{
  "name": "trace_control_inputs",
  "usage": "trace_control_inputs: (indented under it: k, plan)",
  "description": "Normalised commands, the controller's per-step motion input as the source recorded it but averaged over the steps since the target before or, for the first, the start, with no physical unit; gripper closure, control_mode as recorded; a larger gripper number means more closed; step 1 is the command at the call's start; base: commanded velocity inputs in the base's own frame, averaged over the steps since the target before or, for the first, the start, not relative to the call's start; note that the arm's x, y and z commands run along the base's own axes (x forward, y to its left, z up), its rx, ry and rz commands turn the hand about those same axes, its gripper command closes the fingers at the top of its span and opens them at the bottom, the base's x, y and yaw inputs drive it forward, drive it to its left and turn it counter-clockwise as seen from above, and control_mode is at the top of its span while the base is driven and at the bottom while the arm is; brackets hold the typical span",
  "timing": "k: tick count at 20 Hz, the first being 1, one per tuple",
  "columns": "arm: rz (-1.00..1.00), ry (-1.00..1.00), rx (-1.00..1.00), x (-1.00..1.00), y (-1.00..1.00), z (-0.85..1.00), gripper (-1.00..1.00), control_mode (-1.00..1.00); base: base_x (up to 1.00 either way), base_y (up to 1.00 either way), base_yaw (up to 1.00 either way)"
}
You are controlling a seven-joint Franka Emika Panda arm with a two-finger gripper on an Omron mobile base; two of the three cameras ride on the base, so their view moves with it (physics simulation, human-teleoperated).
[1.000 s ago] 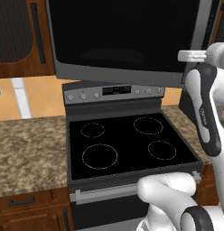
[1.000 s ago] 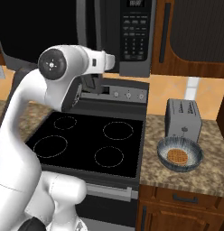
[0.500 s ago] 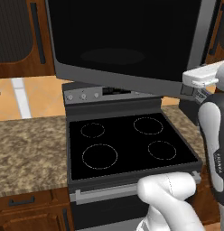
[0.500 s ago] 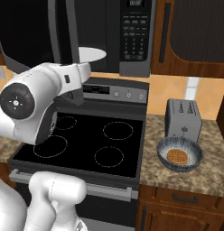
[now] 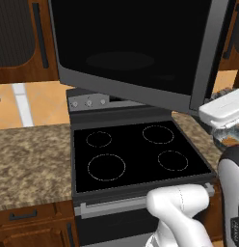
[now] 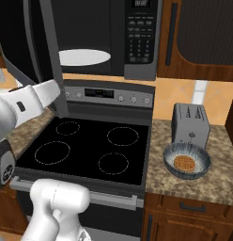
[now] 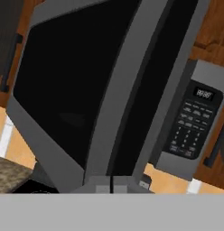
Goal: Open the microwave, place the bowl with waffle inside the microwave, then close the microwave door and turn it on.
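Looking along the hand, I saw the gripper (image 7: 111,184) pinched fully shut, holding nothing, just below the wide dark-glass microwave door (image 7: 82,90), which stood swung partly open. I judged the raised arm could knock that door, or the door could swing into the path to the cavity. Farther right on the speckled counter (image 6: 221,160) sat the small shallow grey bowl (image 6: 187,160) with a round orange-brown waffle (image 6: 185,163) inside, touching the grey two-slot toaster (image 6: 190,123). Beyond, the black microwave (image 6: 137,40) held a white turntable plate (image 6: 84,57).
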Motion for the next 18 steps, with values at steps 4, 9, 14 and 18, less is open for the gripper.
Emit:
trace_control_inputs:
  k: [4, 9, 14, 18]
  plan:
    - [-0.08, 0.06, -0.18, -0.55, 0.46, 0.00, -1.00, -1.00, 0.00, 0.00, 0.00]
    - [0.02, 0.02, -0.05, 0.00, 0.11, 0.00, -1.00, -1.00, 0.00, 0.00, 0.00]
    - [0.22, 0.02, 0.03, 0.00, -0.50, -0.01, -1.00, -1.00, 0.00, 0.00, 0.00]
    - [0.25, 0.13, 0.28, 0.11, -0.86, 0.00, -1.00, -1.00, 0.00, 0.00, 0.00]
